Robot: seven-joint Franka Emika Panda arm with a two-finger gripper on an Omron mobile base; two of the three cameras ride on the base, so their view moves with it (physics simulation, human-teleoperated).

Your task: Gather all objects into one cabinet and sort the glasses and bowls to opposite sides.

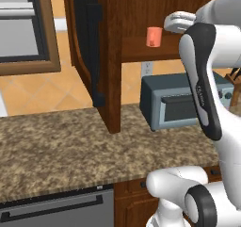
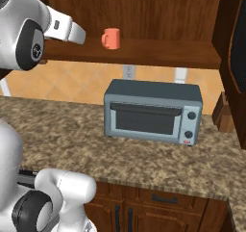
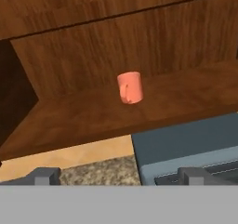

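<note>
1. Currently the salmon-pink cup [image 3: 129, 88] stands upright on the cabinet [image 2: 158, 14] bottom board, handle facing the hand camera, back panel behind it.
2. End effector [image 3: 120, 175]: jaws wide apart, nothing between them; both finger tips sit at 6 o'clock in the hand view, cup well apart at 12 o'clock from them.
3. Right base view: cup [image 2: 111, 38] at roughly 11 o'clock from the grey toaster oven [image 2: 152, 111], which sits on the bench [image 2: 62, 130] below the cabinet.
4. Left base view: cup [image 1: 154, 36] sits just beside the white wrist, at its 9 o'clock; open cabinet door [image 1: 89, 47] hangs at 9 o'clock of the cup.
5. Wall outlet [image 2: 128, 72] sits between the board and the oven top.
</note>
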